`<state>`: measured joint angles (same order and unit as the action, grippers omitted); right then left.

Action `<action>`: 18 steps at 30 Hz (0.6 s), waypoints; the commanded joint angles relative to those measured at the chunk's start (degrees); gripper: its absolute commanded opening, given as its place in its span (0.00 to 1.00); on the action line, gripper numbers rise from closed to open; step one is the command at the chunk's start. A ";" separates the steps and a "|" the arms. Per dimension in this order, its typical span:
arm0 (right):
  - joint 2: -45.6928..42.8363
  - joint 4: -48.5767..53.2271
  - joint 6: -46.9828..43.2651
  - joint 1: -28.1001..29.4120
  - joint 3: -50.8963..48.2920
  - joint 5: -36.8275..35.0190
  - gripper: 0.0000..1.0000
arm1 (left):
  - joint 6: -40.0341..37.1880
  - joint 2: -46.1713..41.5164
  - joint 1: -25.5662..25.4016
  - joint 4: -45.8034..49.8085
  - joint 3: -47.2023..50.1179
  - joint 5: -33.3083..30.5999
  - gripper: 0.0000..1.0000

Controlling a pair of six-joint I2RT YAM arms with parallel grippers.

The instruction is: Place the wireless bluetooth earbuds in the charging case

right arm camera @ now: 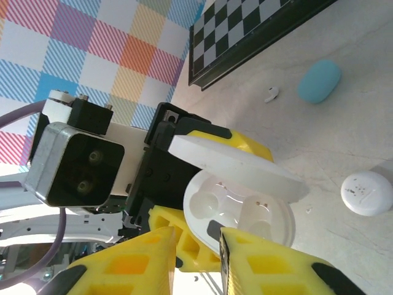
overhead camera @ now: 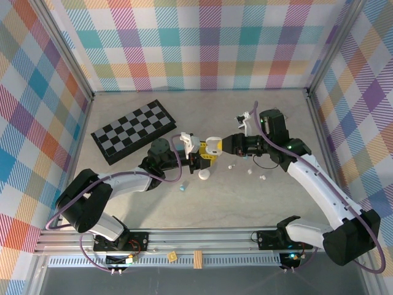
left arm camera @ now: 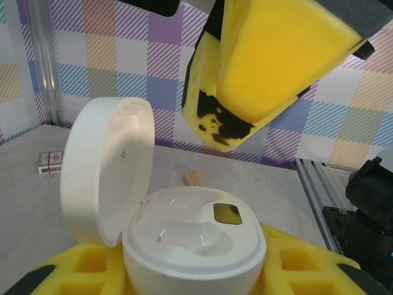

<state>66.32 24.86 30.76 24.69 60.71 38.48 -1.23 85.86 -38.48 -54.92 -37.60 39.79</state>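
My left gripper (overhead camera: 198, 155) is shut on a white charging case (left arm camera: 196, 236), its lid (left arm camera: 104, 166) swung open to the left. Both wells look empty in the left wrist view. In the right wrist view the same case (right arm camera: 239, 206) sits just beyond my right gripper (right arm camera: 198, 236), whose yellow fingers (right arm camera: 132, 258) stand a little apart with nothing seen between them. From above, the right gripper (overhead camera: 214, 145) hovers tip to tip with the left. Loose white earbuds (overhead camera: 231, 166) (overhead camera: 262, 177) lie on the table to the right, and a pale blue one (overhead camera: 182, 188) lies near the front.
A closed round white case (overhead camera: 204, 174) lies just in front of the grippers. A blue case (right arm camera: 319, 81) and a white earbud (right arm camera: 271, 93) lie beside the chessboard (overhead camera: 132, 130) at the back left. A wooden block (overhead camera: 198, 258) rests on the front rail.
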 commanded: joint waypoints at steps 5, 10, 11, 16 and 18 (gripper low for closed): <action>-8.05 1.37 -4.04 -0.75 -3.40 -8.16 0.48 | 0.72 -1.78 2.49 -5.74 2.55 -3.06 0.34; -14.06 0.96 -2.96 -3.46 -7.18 -16.13 0.62 | 0.63 -3.23 4.31 -6.18 4.20 -5.28 0.34; -14.82 1.03 -2.40 -4.39 -7.80 -17.83 0.64 | 0.73 -3.45 4.67 -6.57 4.57 -5.41 0.34; -15.62 3.42 -0.28 -11.55 -10.92 -27.80 0.69 | 0.71 -4.61 5.26 -7.14 5.37 -5.84 0.34; -14.25 4.92 0.21 -14.87 -11.73 -31.22 0.69 | 0.73 -4.89 5.26 -7.15 5.57 -5.69 0.34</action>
<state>50.85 27.09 29.61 13.04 50.43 15.42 -0.84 83.02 -33.54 -58.72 -32.69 34.15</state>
